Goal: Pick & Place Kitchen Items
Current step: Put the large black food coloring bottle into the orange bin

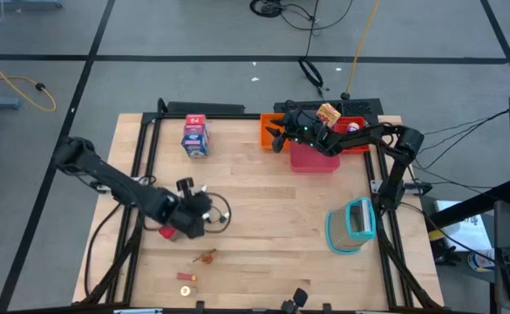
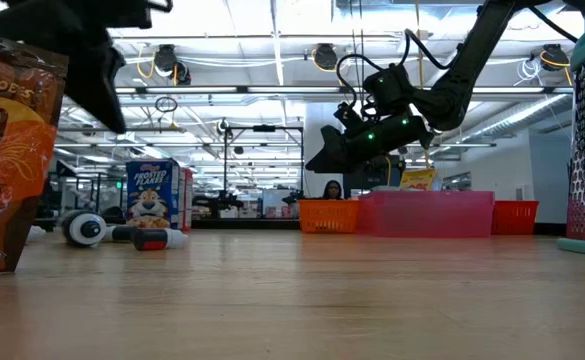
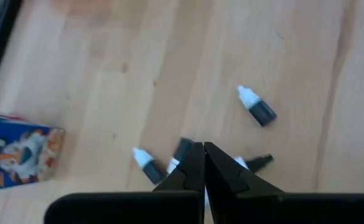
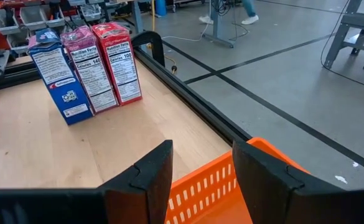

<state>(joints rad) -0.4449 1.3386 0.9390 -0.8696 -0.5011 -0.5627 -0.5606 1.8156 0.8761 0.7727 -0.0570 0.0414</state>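
A pale wooden tabletop (image 1: 263, 218) is seen from above, with two dark robot arms reaching over it.

The left claw (image 3: 204, 163) hangs low near the tabletop's left front area, its two fingers pressed together with nothing visibly held between them. Just beyond its fingertips lie several tiny dark bottles with white tips (image 3: 257, 106), scattered flat on the wood; one lies apart from the rest, the others cluster close around the fingertips. A blue-and-white cereal carton (image 3: 17, 155) lies nearby. In the overhead view, a small red item (image 1: 166, 231) sits beside this claw, and small orange-brown bits (image 1: 206, 256) lie toward the front edge.

The right claw (image 4: 201, 171) hovers at the back of the tabletop over the rim of an orange tray (image 4: 213, 190), fingers held moderately apart and empty. Behind it, a yellow carton (image 1: 329, 113) rests in the trays, next to a pink tray (image 1: 314, 160) and a red tray (image 1: 356, 125).

Three upright cartons stand together at the back left: blue carton (image 4: 58, 74), pink carton (image 4: 89, 67) and red carton (image 4: 118, 61).

A teal-rimmed clear container (image 1: 352, 225) lies at the right side.

In the level view, a brown printed bag (image 2: 10, 150) stands close to the camera.
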